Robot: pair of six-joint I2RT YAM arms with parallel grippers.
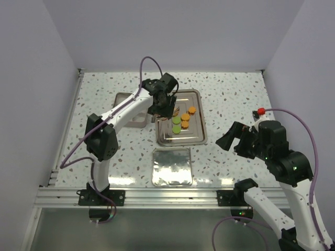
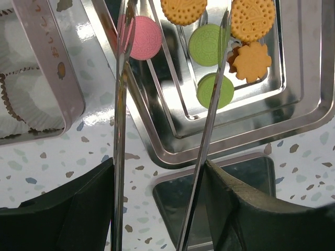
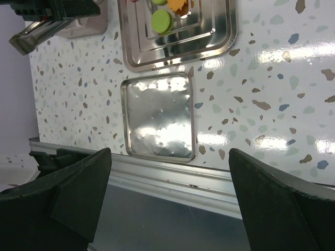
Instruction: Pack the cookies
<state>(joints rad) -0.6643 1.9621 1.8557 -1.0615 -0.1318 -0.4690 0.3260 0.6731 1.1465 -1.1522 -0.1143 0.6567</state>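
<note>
The cookies (image 2: pixel 207 44) lie loose in a shallow steel tray (image 2: pixel 272 120) in the middle of the worktop (image 3: pixel 272 78). The left wrist view shows two green ones, a pink one (image 2: pixel 146 39) at the tray's inner edge, two round orange ones and a flower-shaped orange one (image 2: pixel 252 61) lying partly over a darker piece. The overhead view shows two green and four orange; the arm hides the rest, so the full count cannot be told.

The left claw (image 2: pixel 175 15) hangs over the tray with its two long thin blades apart and nothing between them. One blade crosses the pink cookie and the other runs past the greens. Whether either blade touches a cookie cannot be told.

Just beside the tray, on its left, stands an open tin (image 2: pixel 49 63) lined with white pleated paper cups (image 2: pixel 26 112). The cups that show look empty, though much of the tin is out of frame or under the arm. A flat square lid (image 3: pixel 159 117) lies near the worktop's front edge, just in front of the tray and apart from it.

The right claw (image 3: pixel 170 154) is well off to the right, its dark fingers spread wide and holding nothing.

The packing looks barely begun. Every cookie in sight is in the tray, so each one has yet to go into a cup, and the lid presumably goes on last.
</note>
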